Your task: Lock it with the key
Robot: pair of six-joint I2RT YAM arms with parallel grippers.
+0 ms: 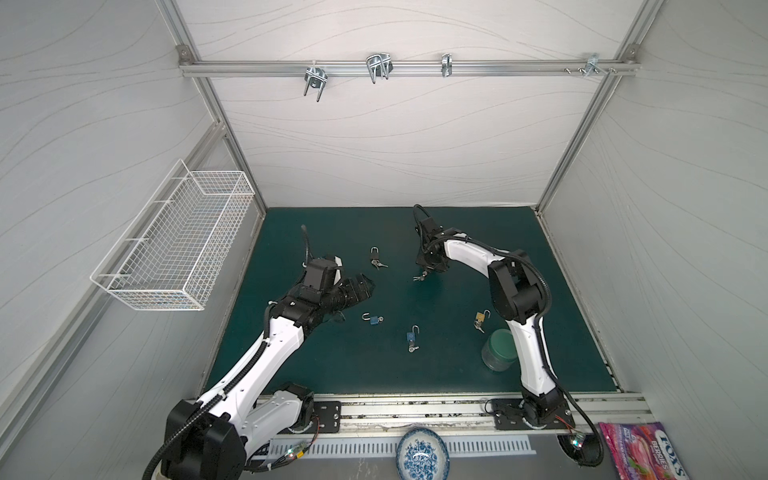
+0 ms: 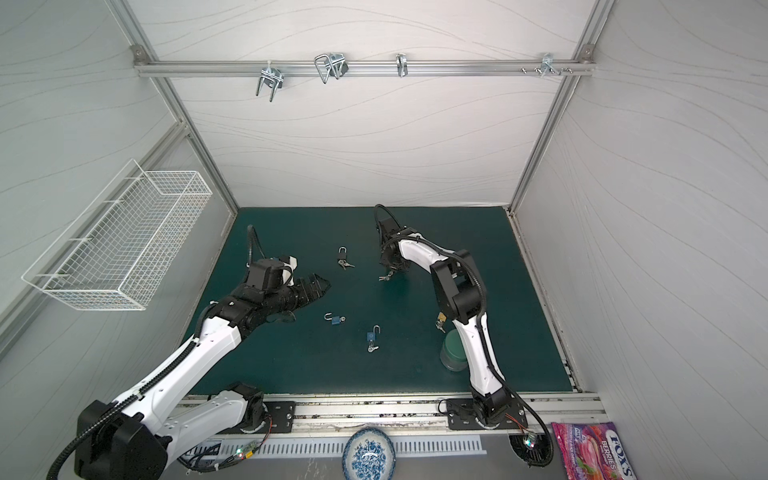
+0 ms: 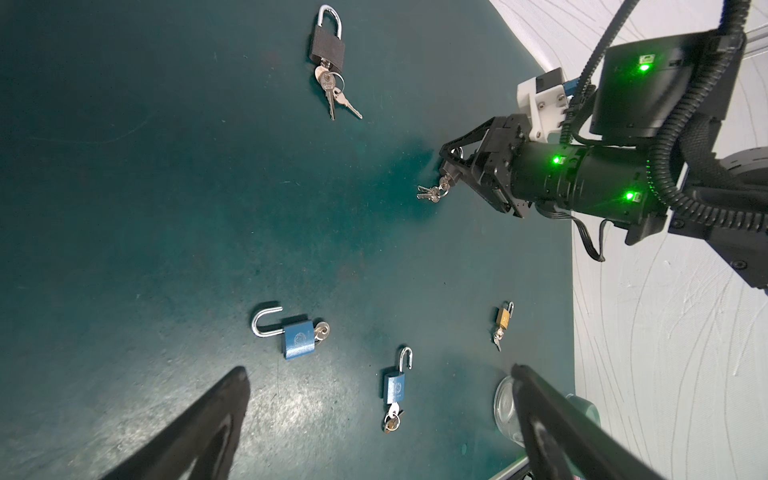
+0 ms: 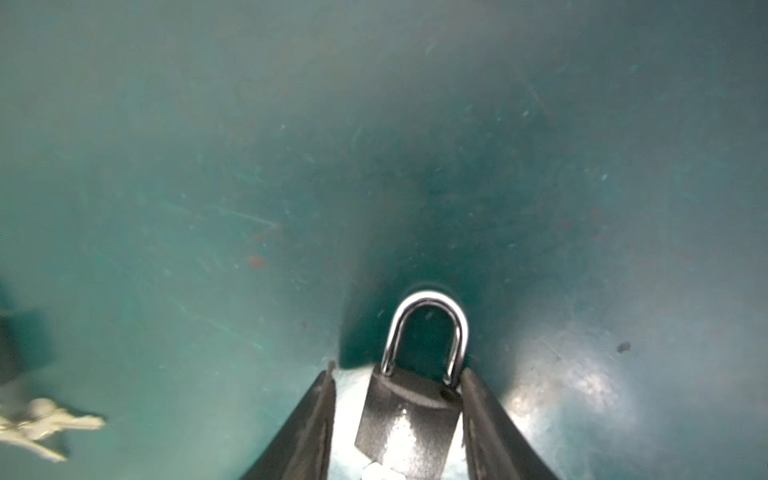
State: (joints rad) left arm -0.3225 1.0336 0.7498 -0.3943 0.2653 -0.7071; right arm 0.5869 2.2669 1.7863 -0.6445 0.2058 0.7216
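A dark padlock [image 4: 409, 415] with a silver shackle [image 4: 428, 301] lies on the green mat between the fingers of my right gripper [image 4: 399, 370]. One finger touches its side and a gap shows at the other, so the gripper is open around it. Both shackle legs meet the body. Its keys [image 3: 431, 193] trail from the lock's bottom onto the mat, seen in both top views [image 1: 420, 276] [image 2: 385, 277]. The right gripper [image 1: 430, 268] points down at the mat's far middle. My left gripper [image 1: 365, 286] [image 3: 379, 370] hovers wide open and empty, to the left.
On the mat [image 1: 316, 365] lie a black padlock with keys [image 1: 375, 255], a blue open padlock [image 1: 374, 319], a blue padlock with a key [image 1: 412, 336] and a brass one [image 1: 481, 318]. A green-lidded jar [image 1: 498, 349] stands by the right arm. A wire basket [image 1: 178, 241] hangs on the left wall.
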